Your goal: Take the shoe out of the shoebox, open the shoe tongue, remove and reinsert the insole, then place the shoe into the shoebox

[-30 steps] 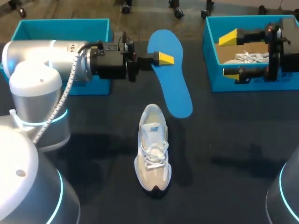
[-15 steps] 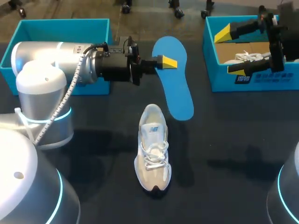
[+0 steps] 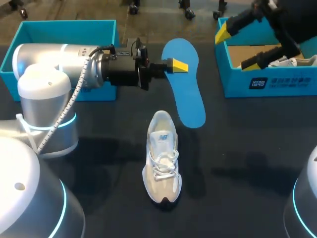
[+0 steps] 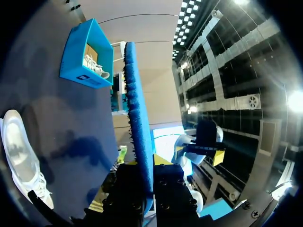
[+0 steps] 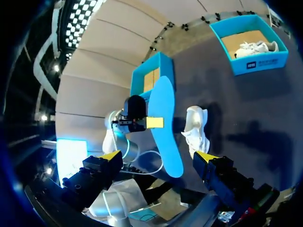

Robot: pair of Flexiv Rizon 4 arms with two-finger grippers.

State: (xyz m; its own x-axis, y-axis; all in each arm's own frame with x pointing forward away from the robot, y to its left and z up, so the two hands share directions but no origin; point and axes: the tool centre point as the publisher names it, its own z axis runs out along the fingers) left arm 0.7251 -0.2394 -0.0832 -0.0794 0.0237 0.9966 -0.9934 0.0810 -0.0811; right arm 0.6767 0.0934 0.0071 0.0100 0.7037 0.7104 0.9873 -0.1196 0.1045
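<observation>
A pale shoe (image 3: 162,157) lies on the dark bench (image 3: 247,148), toe toward the robot, with a small logo on its tongue. The left tool (image 3: 176,65) is clamped on a blue insole (image 3: 184,84), held out beyond the shoe. The right tool (image 3: 237,48) hangs over the right shoebox (image 3: 267,82), fingers spread wide and gripping nothing. The box front carries a white-printed label (image 3: 257,83), and a second shoe (image 3: 297,60) lies inside. The left shoebox (image 3: 64,29) shows a brown floor.

A dark tabletop (image 3: 247,148) shows soft shadows under overhead light
</observation>
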